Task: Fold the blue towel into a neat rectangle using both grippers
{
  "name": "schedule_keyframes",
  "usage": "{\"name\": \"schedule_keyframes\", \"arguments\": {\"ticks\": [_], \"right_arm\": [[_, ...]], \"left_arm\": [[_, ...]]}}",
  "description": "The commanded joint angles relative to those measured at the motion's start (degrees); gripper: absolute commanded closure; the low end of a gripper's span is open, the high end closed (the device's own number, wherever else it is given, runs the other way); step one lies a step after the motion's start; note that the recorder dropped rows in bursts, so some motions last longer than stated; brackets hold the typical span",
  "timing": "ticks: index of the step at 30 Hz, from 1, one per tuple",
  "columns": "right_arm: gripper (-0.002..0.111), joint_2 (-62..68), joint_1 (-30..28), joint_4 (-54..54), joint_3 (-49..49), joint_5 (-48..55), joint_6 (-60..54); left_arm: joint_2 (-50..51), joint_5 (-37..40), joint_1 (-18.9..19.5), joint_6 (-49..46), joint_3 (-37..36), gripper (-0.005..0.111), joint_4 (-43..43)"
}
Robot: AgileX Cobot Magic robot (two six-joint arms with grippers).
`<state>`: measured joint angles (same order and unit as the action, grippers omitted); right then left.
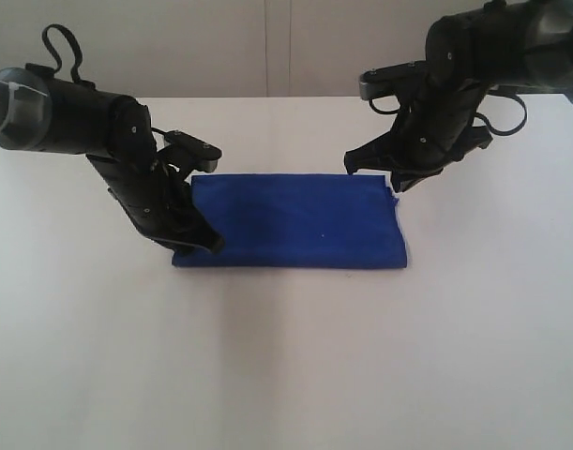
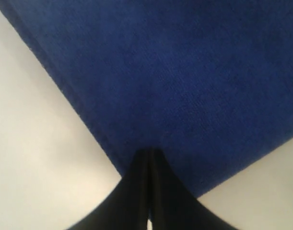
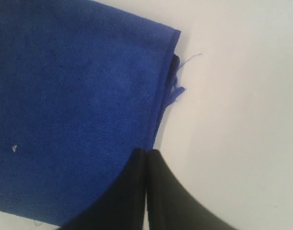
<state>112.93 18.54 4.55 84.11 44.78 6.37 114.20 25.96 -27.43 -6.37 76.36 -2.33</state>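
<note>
The blue towel (image 1: 295,220) lies folded on the tabletop (image 1: 286,366), between both grippers. The left gripper (image 1: 209,244), closed, touches its corner. The right gripper (image 1: 396,184), closed too, hangs over the opposite corner. Probably they hold nothing because the fold is complete.

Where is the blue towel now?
In the exterior view the blue towel lies on the table, between the left gripper at its near-left corner and the right gripper by its far-right corner.
</note>
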Motion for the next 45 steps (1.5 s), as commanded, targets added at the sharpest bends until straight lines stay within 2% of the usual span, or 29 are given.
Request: {"name": "schedule_keyframes", "arguments": {"ticks": [1, 7, 14, 19, 23, 28, 34, 38, 45], "right_arm": [[0.108, -0.48, -0.28, -0.11, -0.13, 0.06, 0.14], [0.108, -0.48, -0.28, -0.11, -0.13, 0.06, 0.14], [0.108, -0.48, -0.28, -0.11, -0.13, -0.20, 0.14], [0.108, -0.48, -0.28, -0.11, -0.13, -1.20, 1.45], [0.108, -0.48, -1.00, -1.80, 0.22, -1.59, 1.45], [0.108, -0.48, -4.18, -7.57, 1.45, -1.09, -1.54], [0.108, -0.48, -6.95, -12.16, 2.01, 1.09, -6.37], [0.108, -0.48, -7.75, -14.80, 2.10, 0.44, -9.31], [0.108, 1.20, -7.75, -16.49, 2.10, -5.47, -9.38]], "left_arm": [[-0.08, 2.81, -0.13, 0.40, -0.39, 0.107, -0.55], [-0.08, 5.73, -0.13, 0.40, -0.39, 0.107, -0.55], [-0.47, 4.86, -0.13, 0.40, -0.28, 0.107, -0.55], [-4.04, 3.73, -0.13, 0.40, -0.28, 0.107, -0.55], [-8.82, 8.28, 0.55, 3.66, 0.76, 0.107, -0.55], [-11.76, 11.74, 5.63, 4.92, 3.44, 0.107, -1.72], [-12.09, 15.41, 16.42, 2.58, 4.04, 0.107, -12.36], [-12.09, 19.91, 21.66, 0.66, 4.04, 0.107, -13.78], [-12.09, 24.05, 22.73, -0.14, 4.04, 0.107, -13.78]]}}
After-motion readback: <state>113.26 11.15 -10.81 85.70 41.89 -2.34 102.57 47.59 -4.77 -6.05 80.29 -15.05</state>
